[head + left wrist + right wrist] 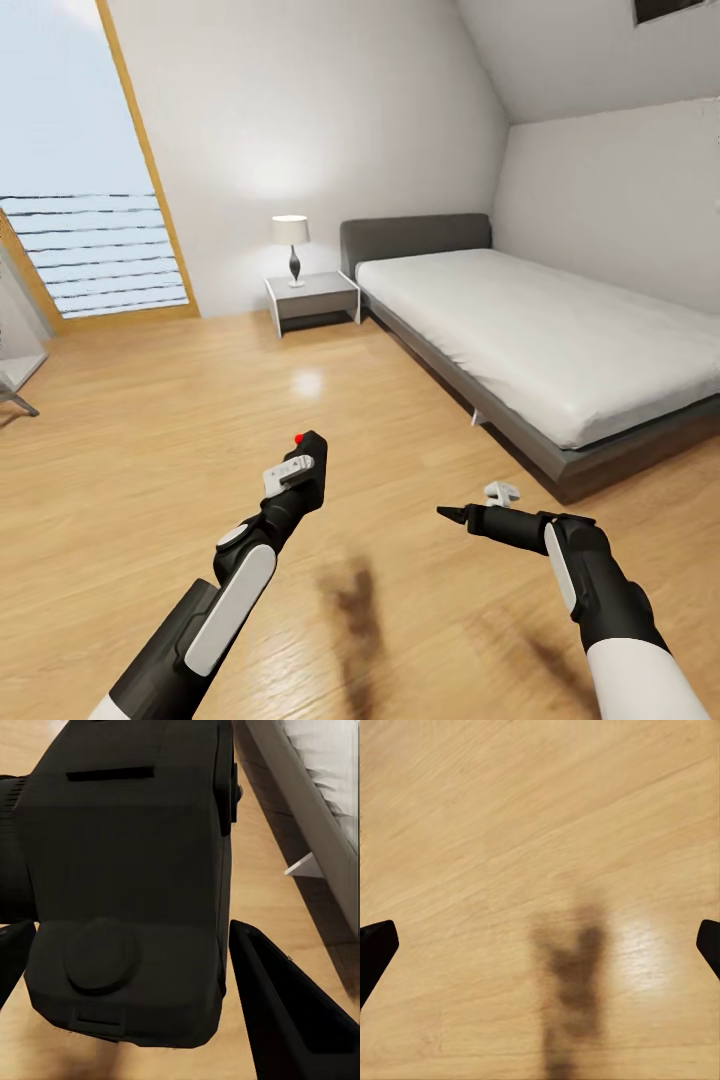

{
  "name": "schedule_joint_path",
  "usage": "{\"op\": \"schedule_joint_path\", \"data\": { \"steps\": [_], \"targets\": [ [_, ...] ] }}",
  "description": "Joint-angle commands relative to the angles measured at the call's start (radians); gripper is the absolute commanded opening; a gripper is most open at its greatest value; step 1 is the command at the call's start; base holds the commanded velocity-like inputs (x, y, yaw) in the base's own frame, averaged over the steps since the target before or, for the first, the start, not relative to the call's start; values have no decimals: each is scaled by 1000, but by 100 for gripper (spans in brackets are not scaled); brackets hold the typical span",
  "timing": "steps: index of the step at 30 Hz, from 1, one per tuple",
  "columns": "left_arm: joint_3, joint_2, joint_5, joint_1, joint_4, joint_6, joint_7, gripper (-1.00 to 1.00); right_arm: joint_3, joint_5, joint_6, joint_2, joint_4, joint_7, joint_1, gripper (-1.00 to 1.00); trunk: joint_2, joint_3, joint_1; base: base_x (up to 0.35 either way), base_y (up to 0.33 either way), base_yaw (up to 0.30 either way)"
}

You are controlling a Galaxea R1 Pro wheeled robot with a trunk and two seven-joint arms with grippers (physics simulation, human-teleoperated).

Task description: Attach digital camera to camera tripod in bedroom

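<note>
The digital camera (127,877) sits clamped between the fingers of the left gripper (305,455), held above the wood floor (150,420) of the bedroom, near the bed (540,340). The right gripper (540,945) hangs spread wide, holding nothing, over bare planks.

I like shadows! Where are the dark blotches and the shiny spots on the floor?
Head view: soft blurry shadows on the floor beneath both arms, shiny glare patch near the nightstand. Right wrist view: blurry dark shadow, with a bright glare spot beside it.
</note>
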Motion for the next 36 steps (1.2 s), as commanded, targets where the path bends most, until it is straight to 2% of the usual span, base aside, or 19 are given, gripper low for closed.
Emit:
{"op": "schedule_joint_path", "data": {
  "steps": [1, 17, 36],
  "targets": [
    [-1, 1, 5, -1, -1, 3, 5, -100, -2, 9, 2, 0, -1, 9, -1, 100, 0, 3, -1, 0, 0, 0],
    [-5, -1, 5, -1, -3, 2, 7, -100, -2, 10, 4, 0, -1, 12, -1, 100, 4, 65, -8, 0, 0, 0],
    [-3, -1, 5, -1, -3, 4, 11, -100, -3, 10, 2, -1, -2, 12, -1, 100, 137, 124, -81, 0, 0, 0]
  ]
}}
